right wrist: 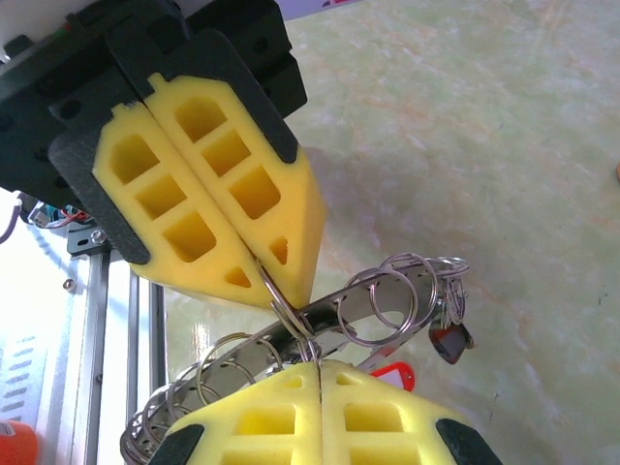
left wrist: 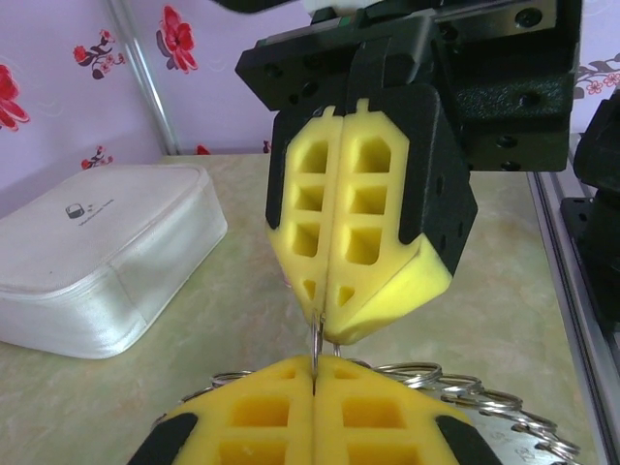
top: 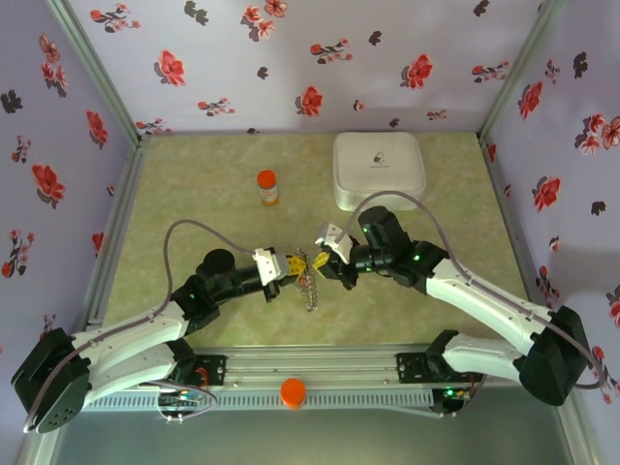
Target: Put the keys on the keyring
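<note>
The left gripper (top: 293, 263) and right gripper (top: 320, 258) meet tip to tip above the mottled green counter (top: 194, 174), both clenched on one thin wire split loop (right wrist: 281, 295). The shiny silver flexible keyring (right wrist: 339, 305), strung with wire loops, trails just beneath the tips, its length running toward the arms' bases. Tiny keys with red and dark plastic heads (right wrist: 449, 341) dangle from it, equally near both arms.

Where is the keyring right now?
In the top view the keyring hangs mid-table between the left gripper and right gripper, both shut on it, nearer the arms than the orange bottle.
</note>
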Controlling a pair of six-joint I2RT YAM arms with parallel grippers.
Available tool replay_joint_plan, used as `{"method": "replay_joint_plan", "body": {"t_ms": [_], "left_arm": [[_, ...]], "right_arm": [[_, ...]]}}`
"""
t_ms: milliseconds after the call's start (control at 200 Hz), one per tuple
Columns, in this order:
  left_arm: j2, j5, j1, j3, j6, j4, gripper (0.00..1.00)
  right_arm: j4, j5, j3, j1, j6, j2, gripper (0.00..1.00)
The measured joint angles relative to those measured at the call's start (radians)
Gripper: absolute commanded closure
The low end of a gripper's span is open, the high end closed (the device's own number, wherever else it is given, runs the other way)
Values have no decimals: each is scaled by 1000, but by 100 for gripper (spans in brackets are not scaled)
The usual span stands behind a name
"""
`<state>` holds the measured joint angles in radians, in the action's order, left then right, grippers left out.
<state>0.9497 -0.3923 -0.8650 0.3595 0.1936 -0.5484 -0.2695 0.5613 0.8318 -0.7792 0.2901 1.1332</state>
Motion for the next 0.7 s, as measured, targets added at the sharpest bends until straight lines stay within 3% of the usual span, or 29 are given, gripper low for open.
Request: {"method": "replay_joint_plan", "body": {"t_ms": [200,440,700], "left_arm": [[31,-6,0,-15,-34,-45,100],[35,-28,0,-25,-45,-96,100],[58,-47,0,-32,-91,-161,100]], "right_arm": [[-21,2,18,1,6,57,100],[-61,-31,16,1,39,12,67],[-24,-14,-15,1,58,-102,69]]}}
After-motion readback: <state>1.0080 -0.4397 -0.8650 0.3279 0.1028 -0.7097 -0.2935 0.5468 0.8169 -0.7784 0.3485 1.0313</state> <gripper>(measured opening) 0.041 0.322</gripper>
